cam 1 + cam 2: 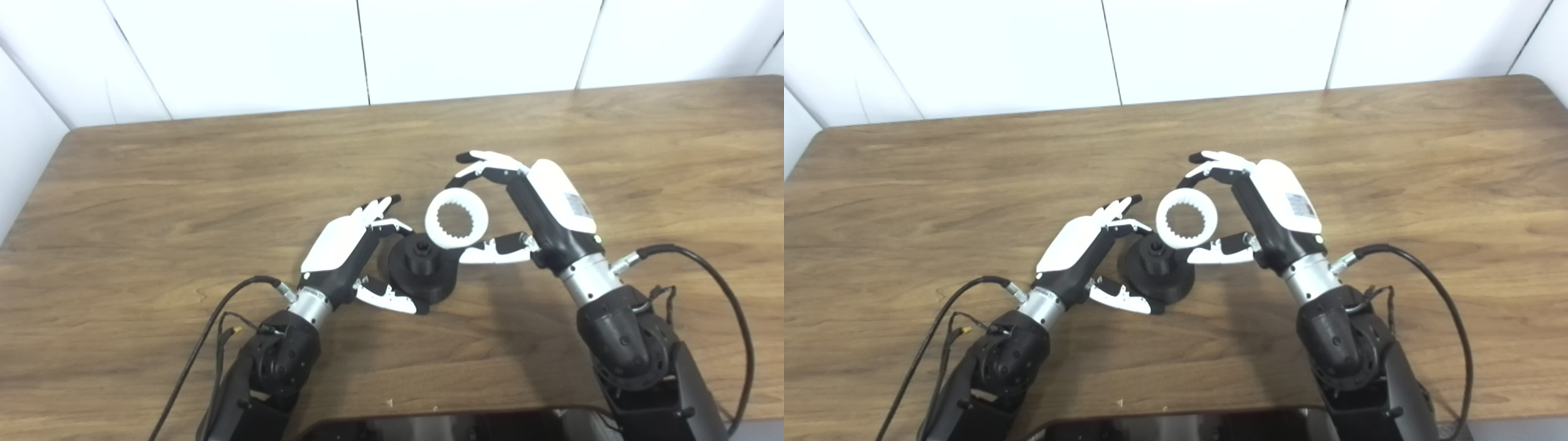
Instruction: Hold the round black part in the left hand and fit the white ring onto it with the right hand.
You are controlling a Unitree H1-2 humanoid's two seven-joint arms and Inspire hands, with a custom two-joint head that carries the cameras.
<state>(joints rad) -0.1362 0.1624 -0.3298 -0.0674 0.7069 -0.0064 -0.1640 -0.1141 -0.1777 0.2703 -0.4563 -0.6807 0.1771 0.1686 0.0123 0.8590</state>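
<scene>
Mid-task at frame centre: round black part point(421, 268) pinched by left hand point(343, 248) low over the desk point(184, 184), white ring point(456, 218) gripped by right hand point(539, 208), overlapping its upper right edge, seating over the hub left.

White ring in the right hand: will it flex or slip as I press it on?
The white ring looks thick-walled, so probably stiff. Its outer face looks smooth, and the right hand seems to pinch it only at the edges, so it may twist. Its toothed bore could catch on the black part.
</scene>
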